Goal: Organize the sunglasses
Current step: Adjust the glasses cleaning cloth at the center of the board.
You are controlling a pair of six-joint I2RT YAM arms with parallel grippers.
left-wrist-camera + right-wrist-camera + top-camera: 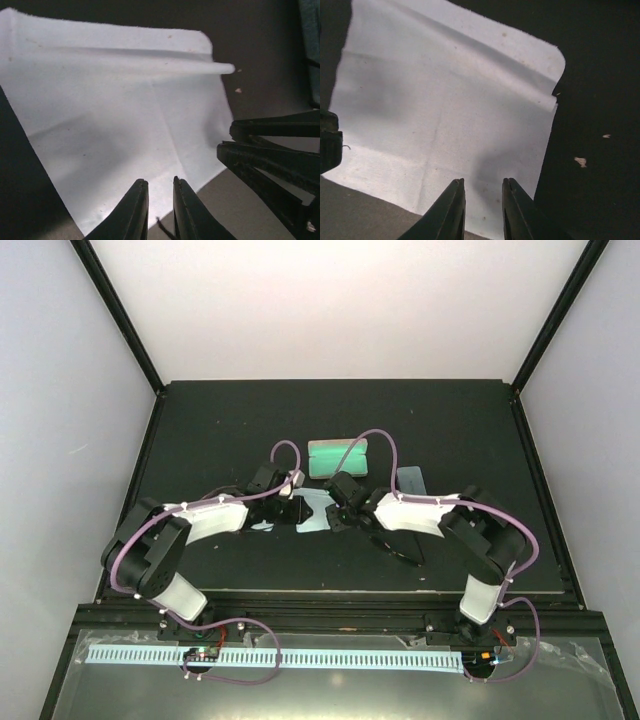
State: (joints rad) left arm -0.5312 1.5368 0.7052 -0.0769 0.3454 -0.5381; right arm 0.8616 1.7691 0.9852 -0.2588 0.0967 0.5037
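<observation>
Left gripper [159, 181]: fingers almost together, thin slit; can't tell if pinching. Right gripper [482, 182]: fingers parted, nothing between. Both tips over near edge of light blue cloth [125, 110], facing each other mid-table. Pale green case [340, 458] just behind. Sunglasses: partly under right arm; arms cover table [220, 420] middle.

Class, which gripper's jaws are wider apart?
The right gripper: its wrist view shows a broader gap over the cloth than the left gripper's narrow slit.
</observation>
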